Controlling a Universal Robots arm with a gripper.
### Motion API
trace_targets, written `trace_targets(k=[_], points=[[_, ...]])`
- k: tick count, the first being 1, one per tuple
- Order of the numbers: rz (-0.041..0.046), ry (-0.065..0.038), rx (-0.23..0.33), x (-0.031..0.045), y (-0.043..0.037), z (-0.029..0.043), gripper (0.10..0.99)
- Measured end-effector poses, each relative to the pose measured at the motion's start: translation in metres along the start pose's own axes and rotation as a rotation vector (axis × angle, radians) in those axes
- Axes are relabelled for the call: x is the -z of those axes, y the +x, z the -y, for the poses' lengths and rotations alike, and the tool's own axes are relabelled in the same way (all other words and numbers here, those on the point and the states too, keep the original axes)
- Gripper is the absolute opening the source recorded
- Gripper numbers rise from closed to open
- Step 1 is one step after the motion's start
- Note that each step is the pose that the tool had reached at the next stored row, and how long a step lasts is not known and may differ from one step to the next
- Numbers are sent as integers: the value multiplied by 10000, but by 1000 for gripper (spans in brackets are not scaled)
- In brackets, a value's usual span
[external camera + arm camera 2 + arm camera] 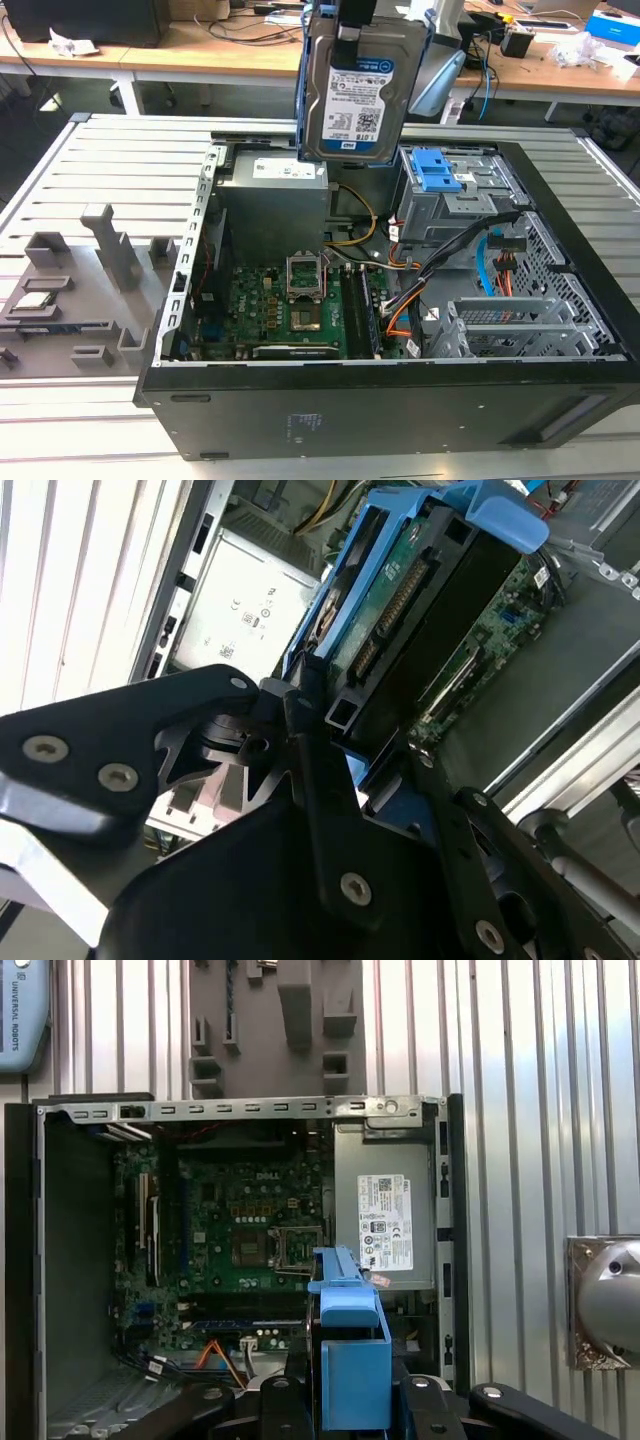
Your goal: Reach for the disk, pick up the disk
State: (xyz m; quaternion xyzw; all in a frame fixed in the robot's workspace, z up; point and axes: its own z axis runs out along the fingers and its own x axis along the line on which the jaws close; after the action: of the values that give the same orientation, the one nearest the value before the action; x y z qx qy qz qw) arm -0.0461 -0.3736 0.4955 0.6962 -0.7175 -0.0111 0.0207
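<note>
The disk, a silver-grey hard drive with a white-and-blue label in a blue plastic frame, hangs upright in the air above the open computer case. My gripper holds it from above, shut on its top end. In the second wrist view my black fingers clamp the blue frame, and the disk's green circuit-board side faces the camera. In the first wrist view the frame's blue edge stands between my fingers over the case.
Below lie the motherboard, the grey power supply and a drive cage with a fixed blue bracket. Orange and black cables run beside the cage. A grey fixture tray sits on the slatted table at the exterior view's left.
</note>
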Motion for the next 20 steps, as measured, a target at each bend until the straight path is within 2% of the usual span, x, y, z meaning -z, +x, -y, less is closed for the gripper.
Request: trace_targets(k=[8, 16, 20], points=[[0, 1, 0, -3, 228, 7, 369], [0, 0, 0, -5, 392, 12, 369], [1, 0, 0, -8, 541, 16, 369]])
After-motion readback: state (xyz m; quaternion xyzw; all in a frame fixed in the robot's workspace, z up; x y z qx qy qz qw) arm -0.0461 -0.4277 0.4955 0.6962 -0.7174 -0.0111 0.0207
